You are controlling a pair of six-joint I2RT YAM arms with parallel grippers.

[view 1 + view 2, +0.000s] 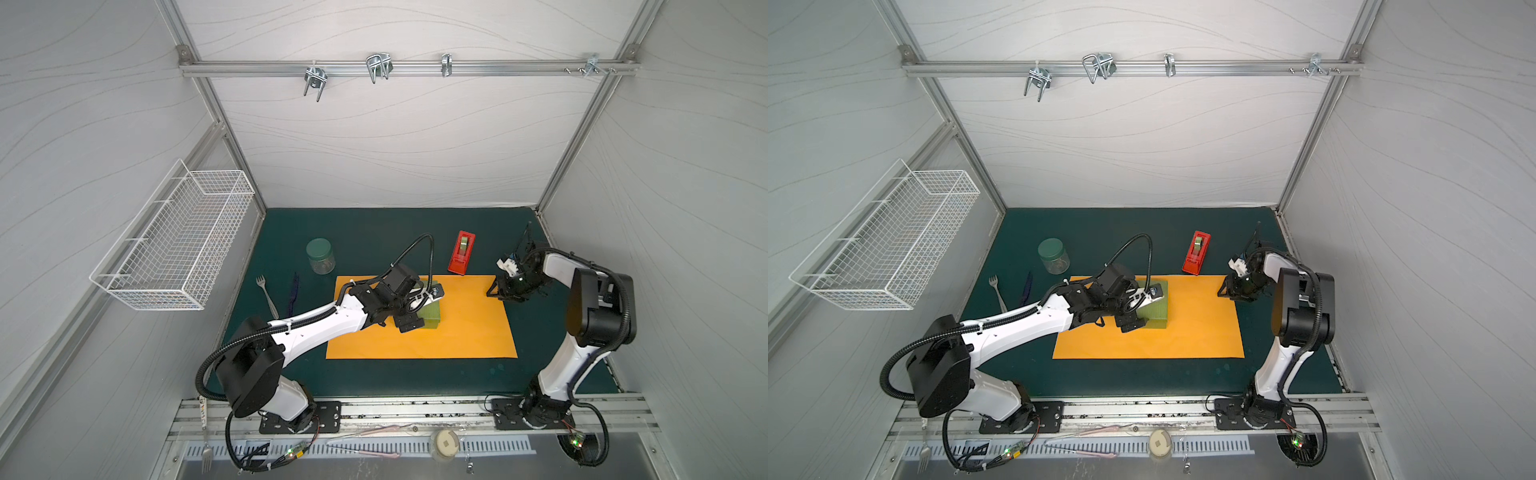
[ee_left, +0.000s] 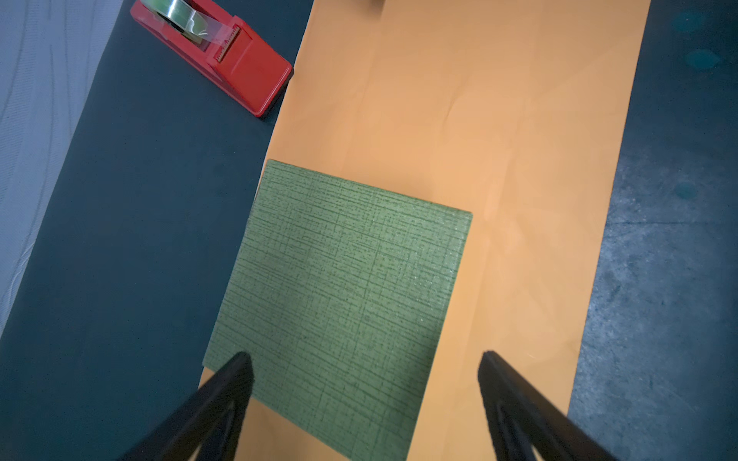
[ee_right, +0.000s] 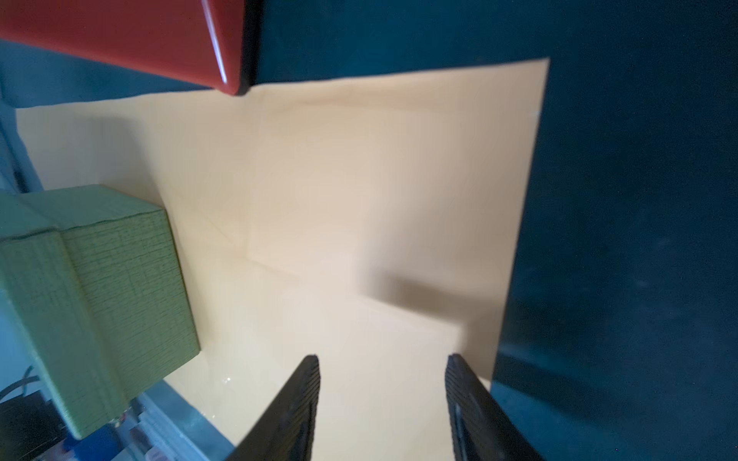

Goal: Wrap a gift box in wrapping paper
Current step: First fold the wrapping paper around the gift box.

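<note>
Wrapping barely begun: box on paper, no fold made yet.

The box [image 1: 432, 316] sits on the paper [image 1: 465, 328], left of centre and near its far edge; the sheet lies flat on the bench [image 1: 374, 232] (only faint creases show); the left gripper [image 2: 364, 355] hangs over the box, jaws spread wide, gripping nothing; the right gripper [image 3: 383, 356] hovers above the paper's far right corner, jaws apart and empty; every fold, and taping from the dispenser [image 1: 462, 252], looks left to do.
</note>
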